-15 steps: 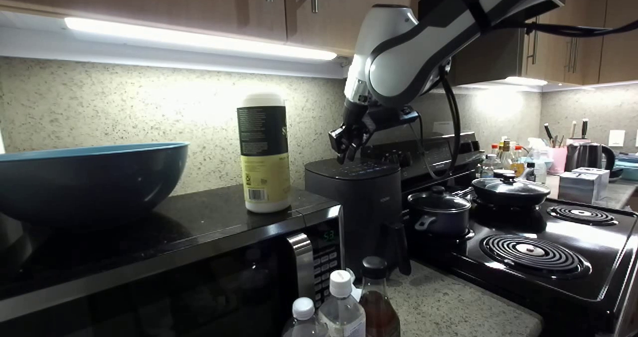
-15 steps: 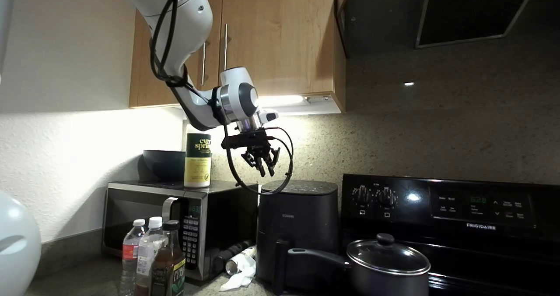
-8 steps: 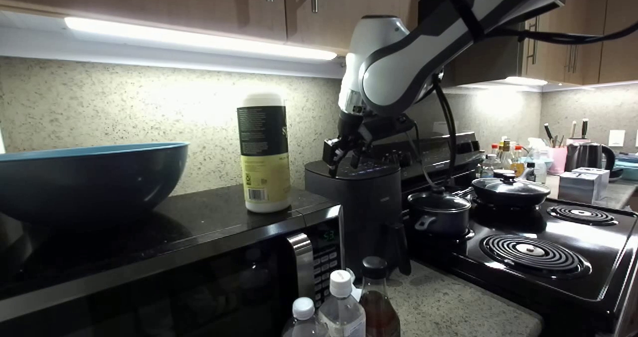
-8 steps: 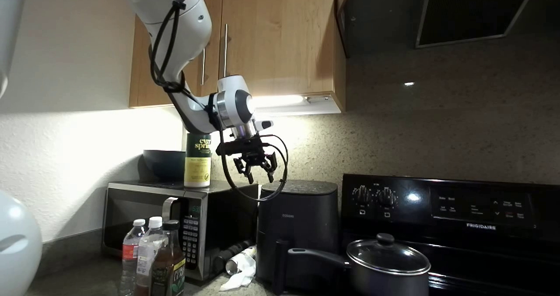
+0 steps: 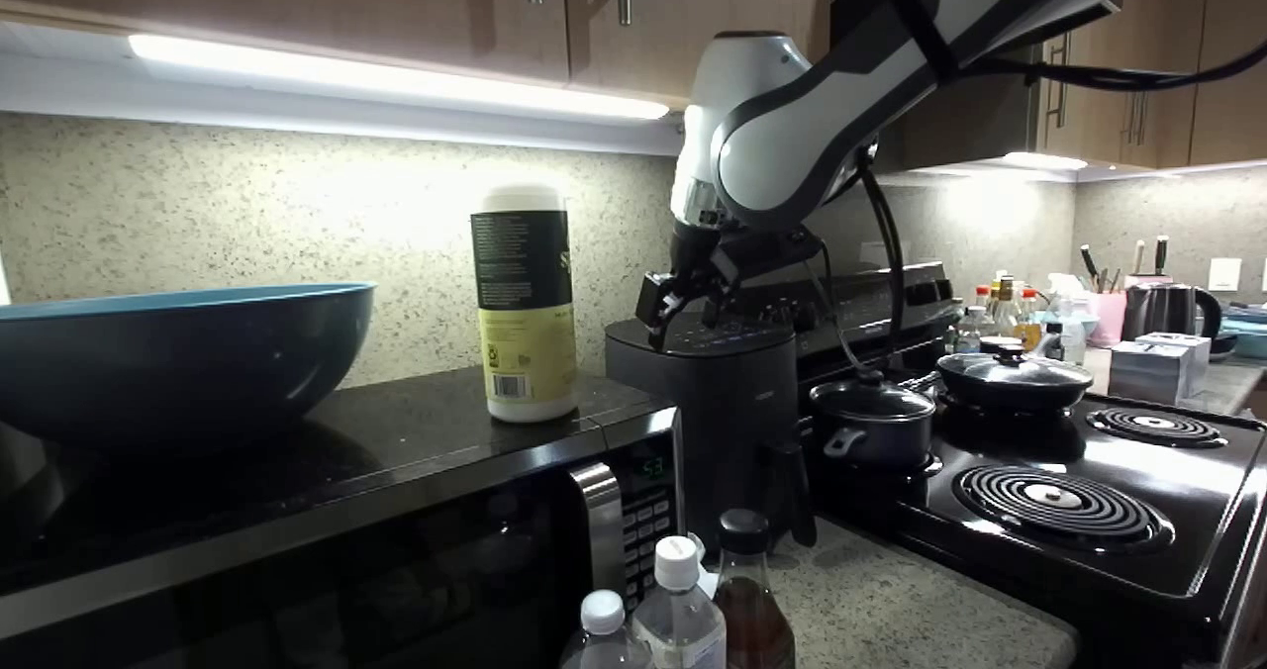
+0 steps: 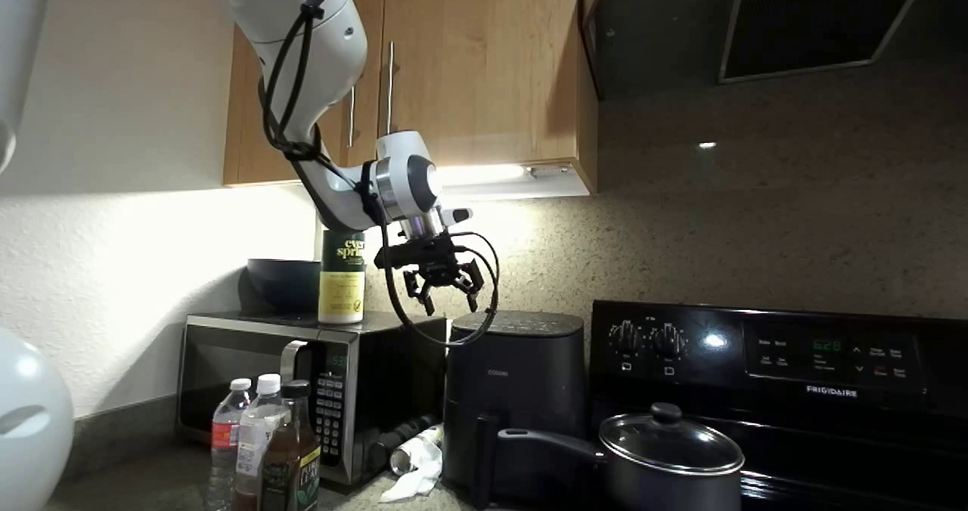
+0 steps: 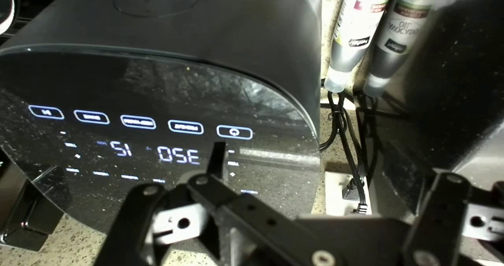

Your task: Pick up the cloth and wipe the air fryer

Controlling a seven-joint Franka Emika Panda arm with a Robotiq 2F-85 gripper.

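The black air fryer (image 6: pixel 514 390) stands on the counter between microwave and stove. In the wrist view, its glossy top with a lit panel (image 7: pixel 138 122) fills much of the left. A crumpled white cloth (image 6: pixel 418 481) lies on the counter at the air fryer's left side in an exterior view; bottles mostly hide it from the opposite angle, and the wrist view does not show it. My gripper (image 6: pixel 451 305) hangs above the air fryer's microwave-side edge, jaws spread wide with nothing between them. One black finger (image 7: pixel 217 159) appears over the panel in the wrist view.
A microwave (image 6: pixel 268 371) carries a wipes canister (image 5: pixel 525 303) and a blue bowl (image 5: pixel 188 362). Several bottles (image 6: pixel 265 443) stand in front of it. A lidded pot (image 6: pixel 669 458) sits on the stove. Power cords (image 7: pixel 344 140) run down behind the air fryer to a wall outlet (image 7: pixel 334 191).
Over the last second my gripper has sunk a little and shifted toward the microwave, while its jaws spread wider. The cloth and the air fryer have stayed where they were.
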